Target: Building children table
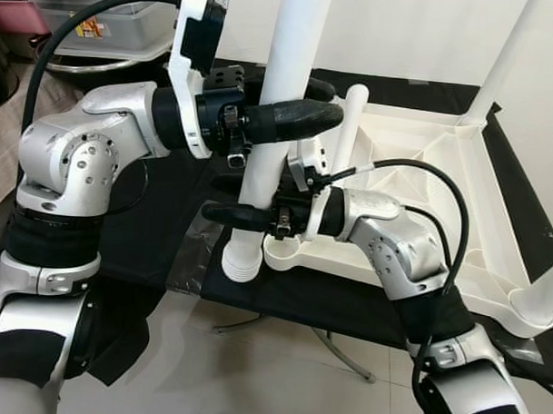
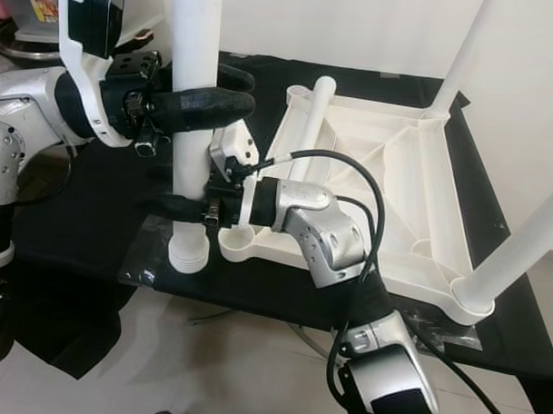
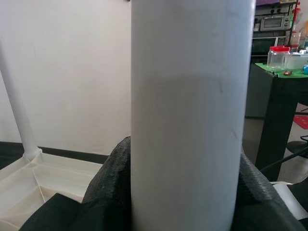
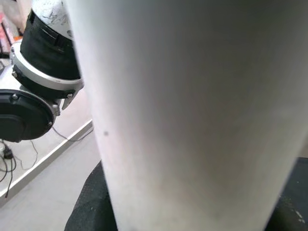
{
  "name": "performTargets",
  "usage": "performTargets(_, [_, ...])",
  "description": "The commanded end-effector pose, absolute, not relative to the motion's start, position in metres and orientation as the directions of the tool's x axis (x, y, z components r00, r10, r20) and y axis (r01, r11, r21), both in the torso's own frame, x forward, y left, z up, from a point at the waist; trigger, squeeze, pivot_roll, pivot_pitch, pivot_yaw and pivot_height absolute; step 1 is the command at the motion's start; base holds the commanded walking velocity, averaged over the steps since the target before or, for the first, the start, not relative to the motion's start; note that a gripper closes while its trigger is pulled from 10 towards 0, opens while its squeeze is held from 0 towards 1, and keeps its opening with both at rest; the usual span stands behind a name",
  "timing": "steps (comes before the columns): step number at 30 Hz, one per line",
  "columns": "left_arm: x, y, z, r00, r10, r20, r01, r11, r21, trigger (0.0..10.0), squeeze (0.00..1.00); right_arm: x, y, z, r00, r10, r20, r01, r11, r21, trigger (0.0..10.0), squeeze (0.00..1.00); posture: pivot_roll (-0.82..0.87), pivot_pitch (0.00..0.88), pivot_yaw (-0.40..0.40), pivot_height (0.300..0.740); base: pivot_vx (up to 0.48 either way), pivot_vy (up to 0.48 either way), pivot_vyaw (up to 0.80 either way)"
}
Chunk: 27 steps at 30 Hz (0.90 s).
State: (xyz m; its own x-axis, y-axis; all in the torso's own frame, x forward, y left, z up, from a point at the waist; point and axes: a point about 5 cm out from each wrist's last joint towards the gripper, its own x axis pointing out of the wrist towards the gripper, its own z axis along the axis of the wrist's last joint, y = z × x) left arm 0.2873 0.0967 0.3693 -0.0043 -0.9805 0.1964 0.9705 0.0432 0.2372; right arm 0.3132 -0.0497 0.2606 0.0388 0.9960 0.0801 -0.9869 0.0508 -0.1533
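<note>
surface: a low stand draped in black cloth (image 1: 148, 234), over a pale tiled floor (image 1: 279, 380)
frame: thin metal legs (image 1: 339, 353) show beneath the front edge
on the cloth: a white tabletop (image 2: 386, 184) lying upside down, ribbed underside up
corners: two white legs (image 2: 520, 247) stand in its right-hand sockets
front edge: a clear plastic sheet (image 2: 152, 257) lies on the cloth by the tabletop's near-left corner socket (image 2: 243, 245)
</note>
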Motion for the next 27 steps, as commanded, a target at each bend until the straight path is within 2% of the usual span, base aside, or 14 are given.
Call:
performTargets(1, [0.272, 0.071, 0.368, -0.16, -0.972, 0.171, 0.961, -0.114, 0.251, 0.0, 0.0, 0.308, -0.031, 0.263, -0.034, 0.999, 0.035, -0.986, -0.028, -0.163, 0.0, 0.0, -0.03, 0.062, 0.01, 0.74, 0.0, 0.0, 0.0])
performTargets(7, [0.267, 0.071, 0.368, -0.173, -0.97, 0.173, 0.958, -0.125, 0.26, 0.0, 0.0, 0.31, -0.032, 0.262, -0.031, 0.999, 0.027, -0.987, -0.026, -0.16, 0.0, 0.0, -0.03, 0.062, 0.008, 0.74, 0.0, 0.0, 0.0])
performTargets(10, [0.253, 0.071, 0.379, -0.169, -0.968, 0.187, 0.947, -0.107, 0.302, 0.0, 0.0, 0.312, -0.032, 0.263, -0.019, 1.0, 0.022, -0.987, -0.015, -0.162, 0.0, 0.0, -0.03, 0.066, 0.002, 0.74, 0.0, 0.0, 0.0])
performTargets(17, [0.264, 0.069, 0.387, -0.125, -0.964, 0.233, 0.95, -0.049, 0.308, 0.0, 0.0, 0.317, -0.032, 0.266, 0.027, 0.999, 0.047, -0.985, 0.035, -0.167, 0.0, 0.0, -0.03, 0.067, -0.004, 0.74, 0.0, 0.0, 0.0])
performTargets(18, [0.263, 0.068, 0.389, -0.118, -0.965, 0.235, 0.949, -0.04, 0.313, 1.5, 0.0, 0.318, -0.032, 0.267, 0.033, 0.998, 0.053, -0.985, 0.042, -0.17, 0.0, 0.0, -0.03, 0.066, -0.004, 0.74, 0.0, 0.0, 0.0])
performTargets(20, [0.263, 0.068, 0.39, -0.113, -0.965, 0.235, 0.948, -0.034, 0.316, 1.8, 0.0, 0.319, -0.032, 0.268, 0.038, 0.998, 0.058, -0.984, 0.047, -0.172, 0.0, 0.0, -0.03, 0.066, -0.004, 0.74, 0.0, 0.0, 0.0])
performTargets(21, [0.263, 0.069, 0.39, -0.105, -0.967, 0.234, 0.947, -0.026, 0.321, 2.8, 0.0, 0.319, -0.032, 0.268, 0.041, 0.997, 0.06, -0.983, 0.051, -0.175, 0.0, 0.0, -0.03, 0.067, -0.003, 0.74, 0.0, 0.0, 0.0])
performTargets(22, [0.269, 0.07, 0.388, -0.081, -0.968, 0.239, 0.947, 0.0, 0.322, 10.0, 0.0, 0.32, -0.033, 0.268, 0.047, 0.997, 0.063, -0.982, 0.058, -0.18, 0.0, 0.0, -0.02, 0.065, -0.003, 0.74, 0.0, 0.0, 0.0])
performTargets(23, [0.269, 0.07, 0.388, -0.081, -0.968, 0.239, 0.947, 0.0, 0.322, 10.0, 0.0, 0.32, -0.033, 0.268, 0.047, 0.997, 0.063, -0.982, 0.058, -0.18, 0.0, 0.0, -0.02, 0.065, -0.003, 0.74, 0.0, 0.0, 0.0])
performTargets(24, [0.277, 0.073, 0.386, -0.051, -0.966, 0.255, 0.95, 0.032, 0.31, 10.0, 1.0, 0.321, -0.034, 0.269, 0.061, 0.996, 0.069, -0.98, 0.073, -0.187, 0.0, 0.0, -0.02, 0.063, -0.001, 0.74, 0.0, 0.0, 0.0])
performTargets(27, [0.282, 0.078, 0.387, -0.024, -0.959, 0.283, 0.949, 0.067, 0.307, 10.0, 1.0, 0.324, -0.035, 0.271, 0.087, 0.993, 0.082, -0.976, 0.102, -0.195, 0.0, 0.0, -0.02, 0.064, -0.002, 0.74, 0.0, 0.0, 0.0])
